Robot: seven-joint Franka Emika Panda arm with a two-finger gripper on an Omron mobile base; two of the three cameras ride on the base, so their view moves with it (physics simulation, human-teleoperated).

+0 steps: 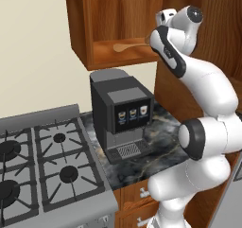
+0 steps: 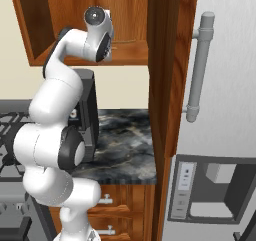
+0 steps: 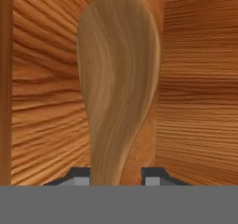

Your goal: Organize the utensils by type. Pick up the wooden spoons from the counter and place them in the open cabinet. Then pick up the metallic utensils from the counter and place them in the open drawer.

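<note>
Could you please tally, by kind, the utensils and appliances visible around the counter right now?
Wooden spoon, held in the gripper inside the open cabinet: 1
Coffee machine: 1
Gas stove: 1
Refrigerator: 1
Total: 4

Cream wall, stove, refrigerator

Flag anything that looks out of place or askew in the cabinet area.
Nothing stands out. The wooden spoon lies level just above the open cabinet shelf, its handle in the end effector. The coffee machine stands upright on the counter.
</note>
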